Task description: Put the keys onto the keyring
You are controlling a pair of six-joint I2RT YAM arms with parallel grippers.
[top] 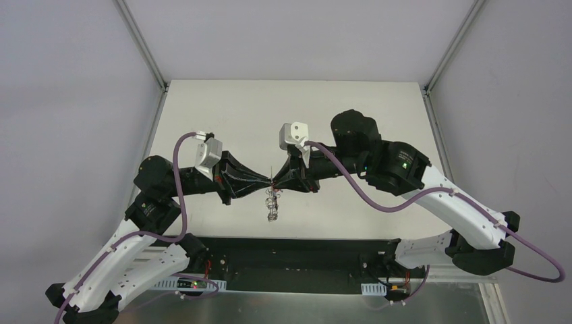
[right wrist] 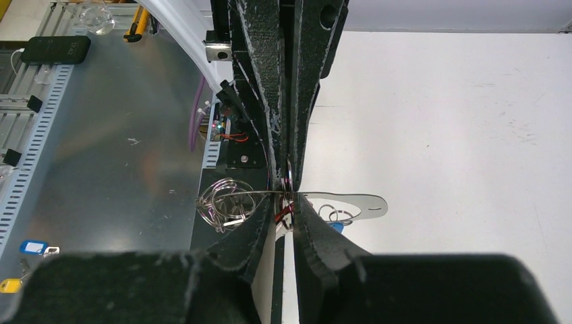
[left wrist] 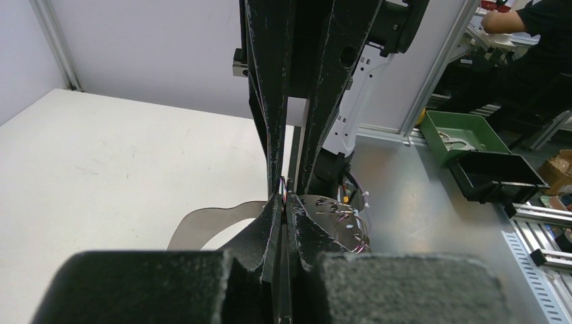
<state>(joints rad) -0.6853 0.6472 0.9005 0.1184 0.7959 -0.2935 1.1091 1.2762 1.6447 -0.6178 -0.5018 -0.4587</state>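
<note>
My two grippers meet tip to tip above the near middle of the table. The left gripper [top: 268, 181] [left wrist: 287, 206] is shut on the flat silvery plate of the keyring [right wrist: 248, 195]. A tangle of small rings [right wrist: 222, 202] [left wrist: 351, 226] hangs from that plate and dangles below the tips [top: 272, 206]. The right gripper [top: 276, 181] [right wrist: 287, 202] has its jaws drawn in close around a red key [right wrist: 282, 213] and its small ring, right at the plate. A bright blue key [right wrist: 336, 228] with small rings hangs just right of the right gripper's fingers.
The white table [top: 283, 115] stretches away behind the grippers; a grey metal ledge [right wrist: 121, 148] runs along its near edge. Off the table stand a green bin [left wrist: 462, 135] and a black bin [left wrist: 496, 177]. A phone [right wrist: 54, 48] and coloured tags [right wrist: 30, 247] lie on the ledge.
</note>
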